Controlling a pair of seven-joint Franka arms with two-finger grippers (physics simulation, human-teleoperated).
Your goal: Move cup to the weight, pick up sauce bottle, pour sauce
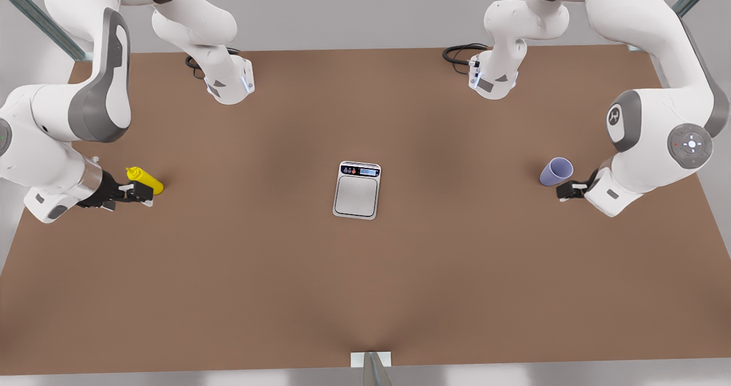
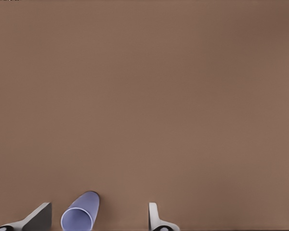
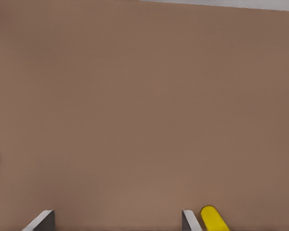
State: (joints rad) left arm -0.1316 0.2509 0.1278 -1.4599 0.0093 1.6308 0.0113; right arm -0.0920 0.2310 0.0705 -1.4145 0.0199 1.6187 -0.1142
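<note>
The lavender cup (image 1: 555,171) stands on the table at the front view's right. My left gripper (image 1: 570,191) sits low right beside it, open. In the left wrist view the cup (image 2: 80,214) lies between the fingers, close to the dark finger (image 2: 38,217) and apart from the light one. The yellow sauce bottle (image 1: 145,181) rests at the front view's left, next to my open right gripper (image 1: 141,195). Seen from the right wrist, the bottle (image 3: 213,219) is just outside one finger (image 3: 189,220), not between them. The silver weight (image 1: 356,190) lies at the table's centre, nothing on it.
The brown table (image 1: 365,294) stretches wide between both arms and toward the front edge. Black cables (image 1: 460,52) lie near the arm bases at the back. A metal bracket (image 1: 371,363) sits at the front edge.
</note>
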